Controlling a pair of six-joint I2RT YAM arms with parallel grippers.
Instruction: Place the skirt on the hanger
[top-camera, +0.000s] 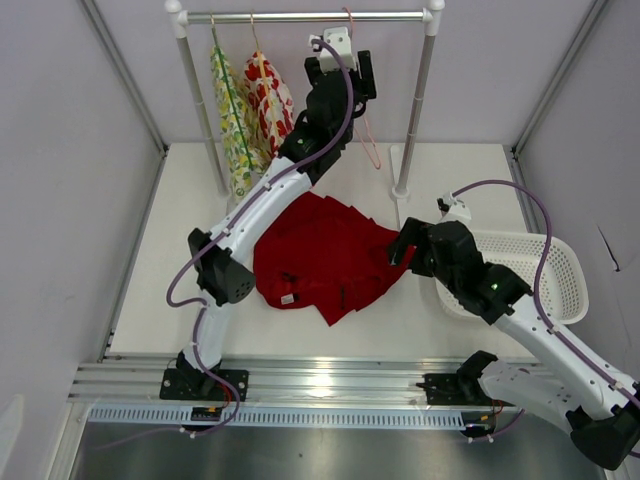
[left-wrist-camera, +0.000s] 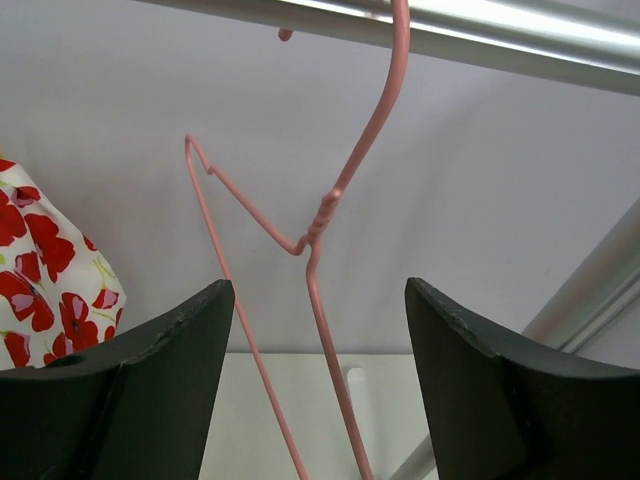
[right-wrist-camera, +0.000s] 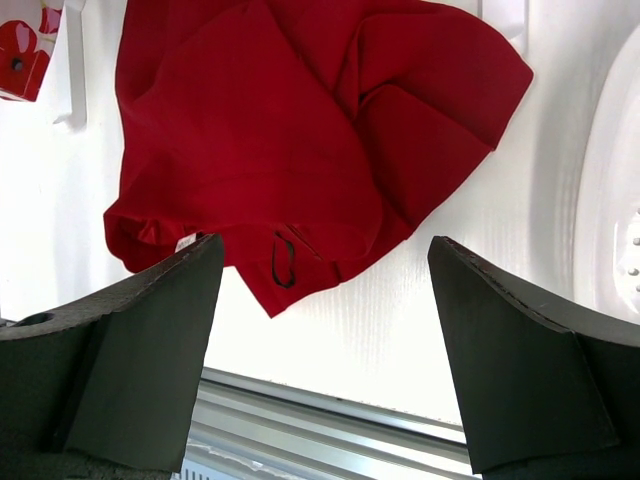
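The deep red skirt (top-camera: 330, 255) lies crumpled on the table's middle, its small white label (top-camera: 288, 298) near the front edge. In the right wrist view the skirt (right-wrist-camera: 300, 130) fills the upper part. The pale pink hanger (top-camera: 369, 140) hangs by its hook from the rack's rail (top-camera: 300, 16). My left gripper (top-camera: 352, 70) is raised at the hanger's neck. In the left wrist view this gripper (left-wrist-camera: 318, 286) is open, and the hanger's (left-wrist-camera: 322, 215) two wires pass between its jaws without touching them. My right gripper (top-camera: 400, 250) hovers open at the skirt's right edge, holding nothing (right-wrist-camera: 325, 242).
A yellow-green floral garment (top-camera: 232, 120) and a white garment with red prints (top-camera: 268, 100) hang at the rail's left end. The rack's right post (top-camera: 415, 110) stands behind the skirt. A white basket (top-camera: 560, 270) sits at the right. A metal track (top-camera: 320, 380) runs along the near edge.
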